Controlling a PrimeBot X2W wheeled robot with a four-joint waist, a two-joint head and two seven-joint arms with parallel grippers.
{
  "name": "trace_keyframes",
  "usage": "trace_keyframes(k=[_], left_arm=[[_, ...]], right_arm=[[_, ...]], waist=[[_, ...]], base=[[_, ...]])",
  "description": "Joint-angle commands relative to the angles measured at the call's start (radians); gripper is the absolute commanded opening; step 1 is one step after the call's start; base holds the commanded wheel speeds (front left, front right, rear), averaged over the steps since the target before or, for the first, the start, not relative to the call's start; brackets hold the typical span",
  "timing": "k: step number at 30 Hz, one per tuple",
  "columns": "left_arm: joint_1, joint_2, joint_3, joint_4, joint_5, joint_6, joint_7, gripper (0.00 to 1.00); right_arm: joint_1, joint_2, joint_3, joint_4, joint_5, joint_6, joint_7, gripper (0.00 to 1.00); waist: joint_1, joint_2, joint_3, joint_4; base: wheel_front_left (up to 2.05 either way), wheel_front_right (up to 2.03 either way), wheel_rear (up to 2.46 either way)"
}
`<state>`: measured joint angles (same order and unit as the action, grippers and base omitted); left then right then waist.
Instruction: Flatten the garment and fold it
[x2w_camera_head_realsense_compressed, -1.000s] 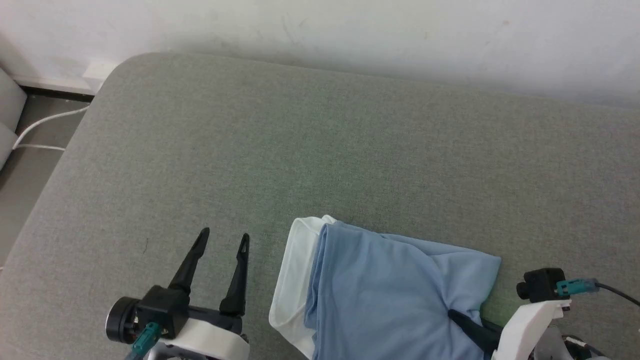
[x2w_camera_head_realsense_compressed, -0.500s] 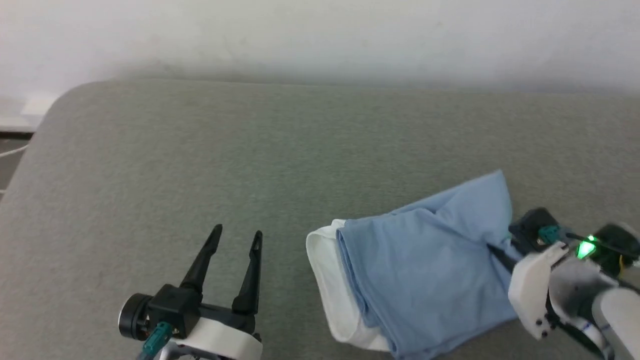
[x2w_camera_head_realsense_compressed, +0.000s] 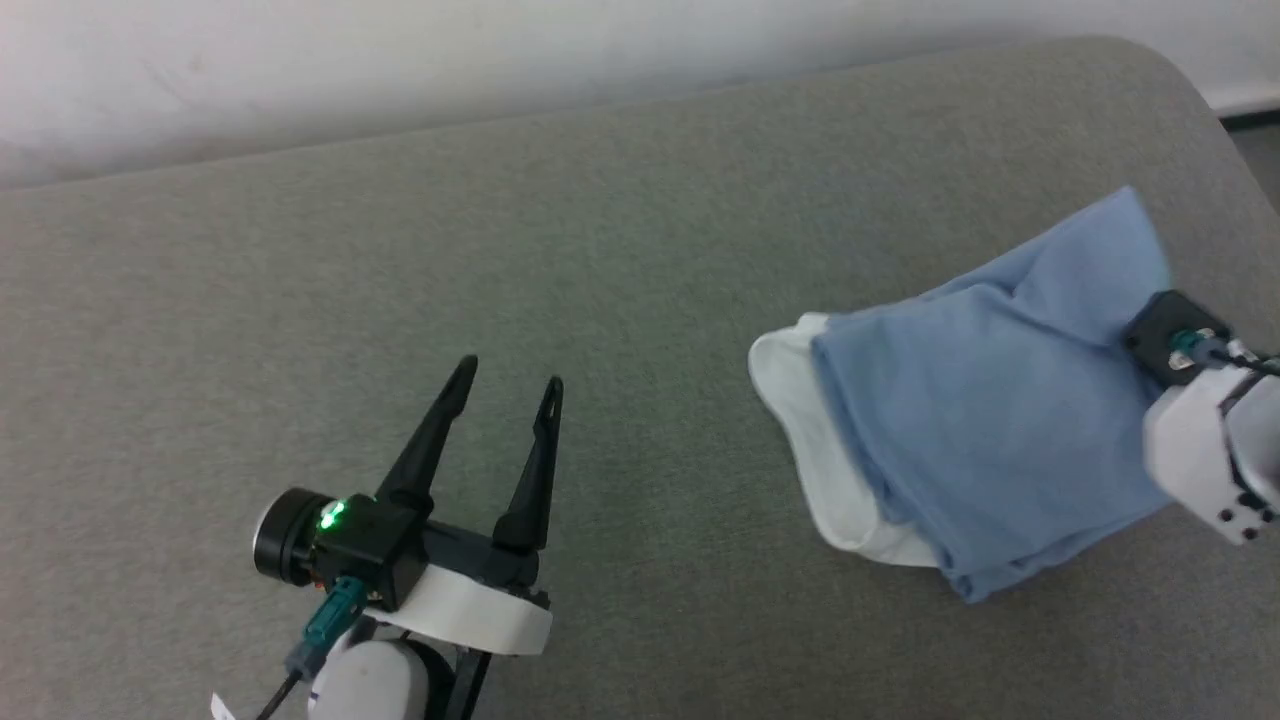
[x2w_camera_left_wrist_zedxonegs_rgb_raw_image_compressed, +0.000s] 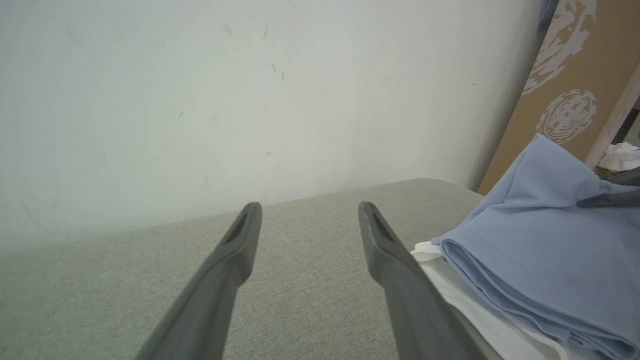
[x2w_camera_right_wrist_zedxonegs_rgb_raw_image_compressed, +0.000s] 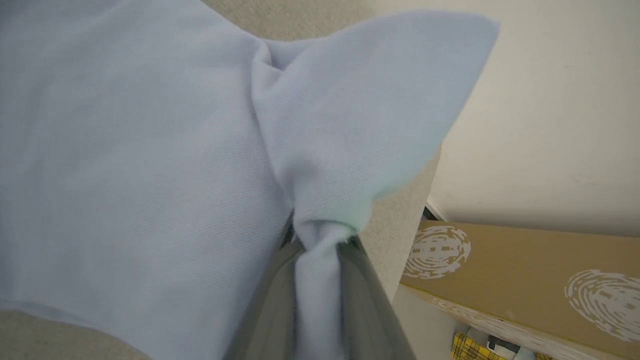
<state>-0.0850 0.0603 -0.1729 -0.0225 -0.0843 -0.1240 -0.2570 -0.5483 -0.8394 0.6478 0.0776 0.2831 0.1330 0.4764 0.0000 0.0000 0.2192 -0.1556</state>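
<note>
**Right gripper pinching a corner of the folded garment; left gripper open over bare table**

Head view: the garment (x2w_camera_head_realsense_compressed: 990, 420), a light blue knit shirt, lies bunched and folded over on itself at the right side of the grey fabric-covered table (x2w_camera_head_realsense_compressed: 600, 230). A white part (x2w_camera_head_realsense_compressed: 800, 430) sticks out from under its left edge. The garment's far corner rises in a peak toward the table's rounded right end. The left gripper (x2w_camera_head_realsense_compressed: 511, 373) hovers well apart from the garment, at the lower left, above bare table. Its two dark fingers (x2w_camera_head_realsense_compressed: 430, 440) are spread wide and hold nothing. A green light glows on its wrist housing. The right arm's pale wrist (x2w_camera_head_realsense_compressed: 1200, 450) enters from the right edge and meets the blue cloth, which hides its fingertips in this view.

Left wrist view: the spread fingers of the left gripper (x2w_camera_left_wrist_zedxonegs_rgb_raw_image_compressed: 310, 207) frame the table and the white wall (x2w_camera_left_wrist_zedxonegs_rgb_raw_image_compressed: 200, 100) behind it. The garment (x2w_camera_left_wrist_zedxonegs_rgb_raw_image_compressed: 540, 240) lies to the right in stacked blue layers over white fabric. A brown cardboard panel (x2w_camera_left_wrist_zedxonegs_rgb_raw_image_compressed: 565, 100) leans against the wall behind it.

Right wrist view: the right gripper (x2w_camera_right_wrist_zedxonegs_rgb_raw_image_compressed: 320, 250) has its fingers (x2w_camera_right_wrist_zedxonegs_rgb_raw_image_compressed: 265, 300) drawn nearly together on a gathered tuck of the garment (x2w_camera_right_wrist_zedxonegs_rgb_raw_image_compressed: 150, 150). The cloth passes between them, and one corner stands up in a point. A cardboard box (x2w_camera_right_wrist_zedxonegs_rgb_raw_image_compressed: 525, 280) printed with white whorls stands beyond the table edge.
</note>
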Motion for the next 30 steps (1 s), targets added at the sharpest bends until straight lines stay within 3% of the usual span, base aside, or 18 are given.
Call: trace_keyframes(k=[1,6,11,19,29,30], left_arm=[[-0.029,0.013,-0.005,-0.012,0.014,-0.006,-0.005,1.00],[-0.081,0.042,-0.014,-0.038,0.022,-0.006,-0.005,1.00],[-0.120,0.063,-0.026,-0.072,0.032,-0.006,-0.005,1.00],[-0.145,0.074,-0.044,-0.094,0.038,-0.007,-0.005,1.00],[-0.166,0.079,-0.046,-0.093,0.033,-0.007,-0.005,1.00],[-0.166,0.079,-0.046,-0.090,0.033,-0.007,-0.005,1.00]], right_arm=[[-0.029,-0.026,0.003,0.026,0.002,-0.002,-0.023,0.00],[-0.064,-0.082,-0.044,0.135,-0.010,-0.002,-0.103,0.00],[-0.062,-0.092,-0.179,0.281,-0.030,-0.002,-0.190,0.00],[-0.036,-0.055,-0.403,0.509,-0.069,-0.002,-0.292,0.00],[-0.042,-0.009,-0.519,0.614,-0.151,-0.002,-0.370,0.00],[-0.045,-0.003,-0.530,0.620,-0.162,-0.002,-0.379,0.37]], waist=[[0.0000,0.0000,0.143,-0.115],[0.0000,0.0000,0.227,-0.114],[0.0000,0.0000,0.299,-0.090],[0.0000,0.0000,0.370,-0.052],[0.0000,0.0000,0.397,-0.033],[0.0000,0.0000,0.395,-0.032]], base=[[0.00,0.00,0.00],[0.00,0.00,0.00],[0.00,0.00,0.00],[0.00,0.00,0.00],[0.00,0.00,0.00],[0.00,0.00,0.00]])
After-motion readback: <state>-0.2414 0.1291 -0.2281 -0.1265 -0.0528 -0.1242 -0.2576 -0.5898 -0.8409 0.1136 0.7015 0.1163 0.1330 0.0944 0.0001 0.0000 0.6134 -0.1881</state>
